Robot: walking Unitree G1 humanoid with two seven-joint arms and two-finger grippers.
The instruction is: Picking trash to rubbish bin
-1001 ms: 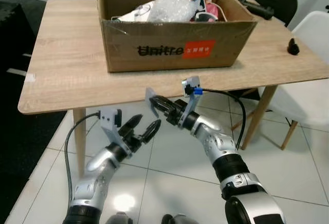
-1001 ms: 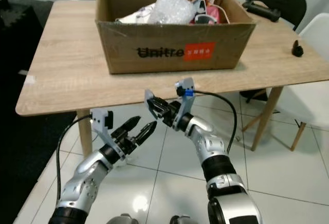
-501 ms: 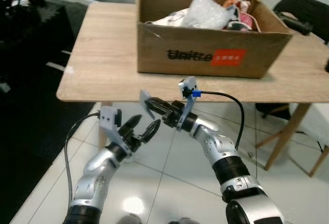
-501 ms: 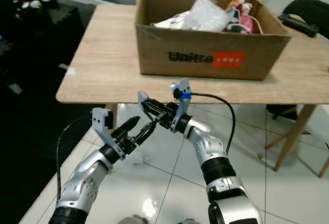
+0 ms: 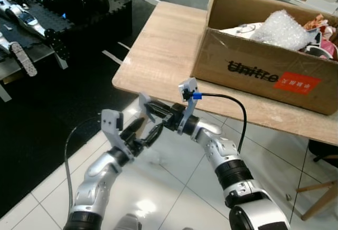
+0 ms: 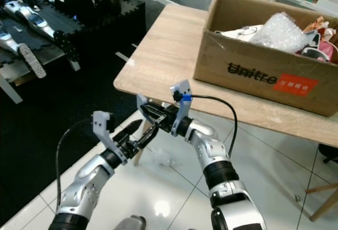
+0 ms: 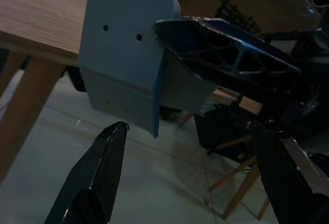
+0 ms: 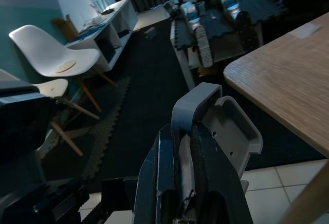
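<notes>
My right gripper (image 5: pixel 150 107) is held out in front of the table edge, above its top, shut on a small grey-blue plastic piece (image 5: pixel 144 106); in the right wrist view the piece (image 8: pixel 218 126) sits clamped between the two black fingers (image 8: pixel 164 183). Just below and left of it, my left gripper (image 5: pixel 146 130) is open and holds nothing. In the left wrist view its fingertips (image 7: pixel 105 157) stand wide apart, facing the grey-blue piece (image 7: pixel 126 70). A cardboard box (image 5: pixel 253 72) printed "Unitree", full of bubble wrap and other trash, stands on the wooden table (image 5: pixel 163 45). A crumpled clear scrap (image 6: pixel 161 159) lies on the floor tiles.
Black foam mats carrying robot parts (image 5: pixel 31 24) lie on a raised stand at the left. A table leg (image 6: pixel 138 159) stands behind my grippers. White tiles (image 5: pixel 174 188) spread below me. A chair leg (image 5: pixel 317 209) shows at the far right.
The camera has swung left, so the box and table now sit to the right and the black mats have come into view. Both arms keep their pose; the right gripper still holds the piece.
</notes>
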